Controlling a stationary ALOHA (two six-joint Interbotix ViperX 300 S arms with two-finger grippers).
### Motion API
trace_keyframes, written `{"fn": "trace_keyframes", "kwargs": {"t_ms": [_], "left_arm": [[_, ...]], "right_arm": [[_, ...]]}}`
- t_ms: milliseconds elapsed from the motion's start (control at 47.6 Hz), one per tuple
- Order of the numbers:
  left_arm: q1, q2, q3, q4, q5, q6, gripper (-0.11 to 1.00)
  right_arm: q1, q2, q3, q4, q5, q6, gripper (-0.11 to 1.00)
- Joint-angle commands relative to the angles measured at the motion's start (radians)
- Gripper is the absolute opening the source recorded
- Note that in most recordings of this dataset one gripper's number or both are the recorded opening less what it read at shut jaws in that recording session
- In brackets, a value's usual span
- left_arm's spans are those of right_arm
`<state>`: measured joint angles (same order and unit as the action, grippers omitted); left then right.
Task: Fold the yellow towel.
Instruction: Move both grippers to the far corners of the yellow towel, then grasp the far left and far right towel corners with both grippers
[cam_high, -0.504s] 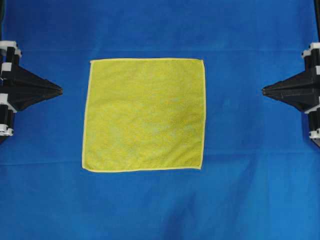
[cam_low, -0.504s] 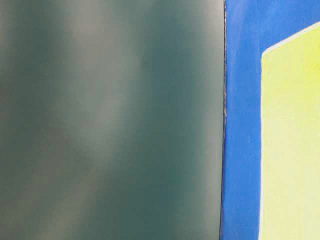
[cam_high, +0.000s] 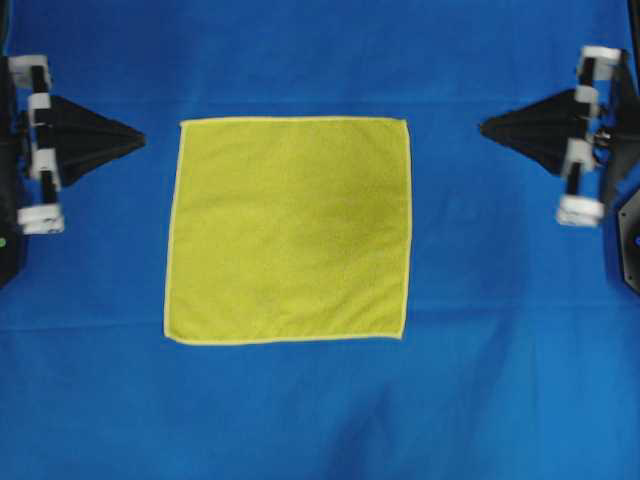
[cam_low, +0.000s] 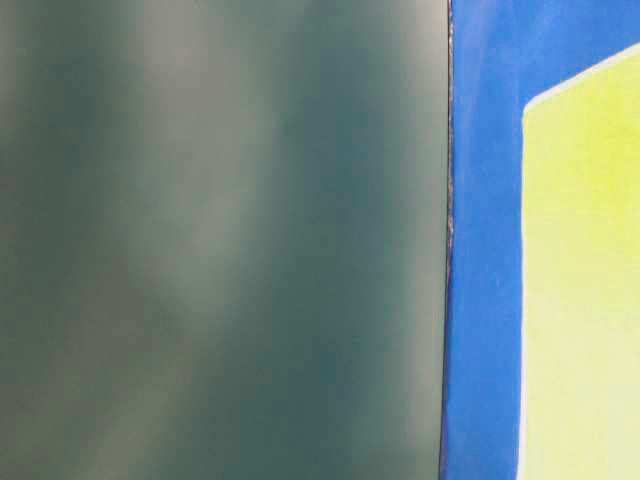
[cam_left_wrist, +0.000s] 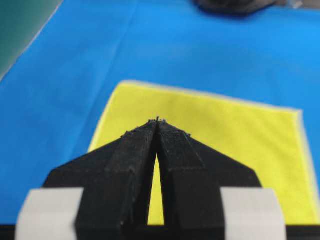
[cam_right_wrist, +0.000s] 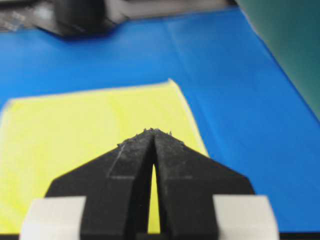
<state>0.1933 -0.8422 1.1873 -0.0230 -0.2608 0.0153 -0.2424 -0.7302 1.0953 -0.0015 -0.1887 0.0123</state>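
Both arms have shifted since half a second ago: in the overhead view each gripper has moved toward the top edge and inward toward the towel, the left tip from mid-height at the far left to a spot level with the towel's upper edge, the right tip likewise from the far right. The towel itself lies exactly where it did.

No brand, label or readable writing shows in any view.

Largest first: one blue cloth (cam_high: 300, 410) covers the work surface, faintly creased. The table-level view also shows a blurred dark green surface (cam_low: 220, 240) filling its left part.

On the blue cloth lies one yellow towel (cam_high: 288, 230) — spread flat and square, unfolded, with a thin paler hem running all the way round. It sits near the middle of the overhead view, slightly left of centre.

Two grippers, both black with white blocks at the base. The left gripper (cam_high: 140, 139) points at the towel's upper left corner, just beside it but apart; from its wrist camera the fingers meet at the tip, holding nothing. The right gripper (cam_high: 484, 127) points at the upper right corner, somewhat farther off — its fingers are likewise pressed together and empty.
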Motion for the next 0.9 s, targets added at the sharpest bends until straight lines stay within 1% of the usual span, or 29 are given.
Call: {"fn": "trace_keyframes", "kwargs": {"t_ms": [0,84,126,168,189,210,336,357,378,420,525,672,882], "left_arm": [[0.044,0.067,-0.008,-0.002,-0.028,-0.002,0.01],[0.078,0.137,-0.008,0.000,-0.049,-0.002,0.02],[0.094,0.172,-0.008,-0.002,-0.063,0.000,0.07],[0.112,0.210,-0.008,-0.002,-0.080,0.000,0.16],[0.120,0.230,-0.008,-0.002,-0.087,-0.002,0.21],[0.133,0.258,-0.008,-0.002,-0.097,0.000,0.29],[0.193,0.383,-0.015,-0.002,-0.117,-0.002,0.65],[0.204,0.405,-0.018,-0.002,-0.118,-0.002,0.70],[0.215,0.428,-0.020,-0.002,-0.121,0.000,0.72],[0.233,0.472,-0.028,-0.002,-0.127,0.000,0.73],[0.261,0.592,-0.055,-0.002,-0.158,-0.002,0.69],[0.282,0.724,-0.100,-0.002,-0.196,0.000,0.70],[0.325,0.854,-0.144,-0.002,-0.206,0.000,0.69]], "right_arm": [[-0.055,0.074,-0.038,0.003,-0.003,0.005,0.00],[-0.101,0.153,-0.058,0.005,0.003,0.005,0.01],[-0.121,0.209,-0.077,0.003,0.012,0.005,0.01],[-0.135,0.258,-0.095,0.003,0.023,0.003,0.03],[-0.141,0.281,-0.104,0.003,0.029,0.003,0.09],[-0.146,0.305,-0.115,0.003,0.037,0.003,0.15],[-0.161,0.451,-0.179,-0.002,0.067,0.000,0.51],[-0.163,0.476,-0.190,-0.002,0.069,-0.002,0.55],[-0.164,0.499,-0.201,-0.003,0.071,-0.002,0.57],[-0.166,0.557,-0.225,-0.005,0.071,-0.005,0.58],[-0.176,0.660,-0.272,-0.005,0.071,-0.008,0.52],[-0.195,0.772,-0.314,-0.008,0.071,-0.009,0.52],[-0.221,0.851,-0.327,-0.008,0.066,-0.009,0.52]]}}
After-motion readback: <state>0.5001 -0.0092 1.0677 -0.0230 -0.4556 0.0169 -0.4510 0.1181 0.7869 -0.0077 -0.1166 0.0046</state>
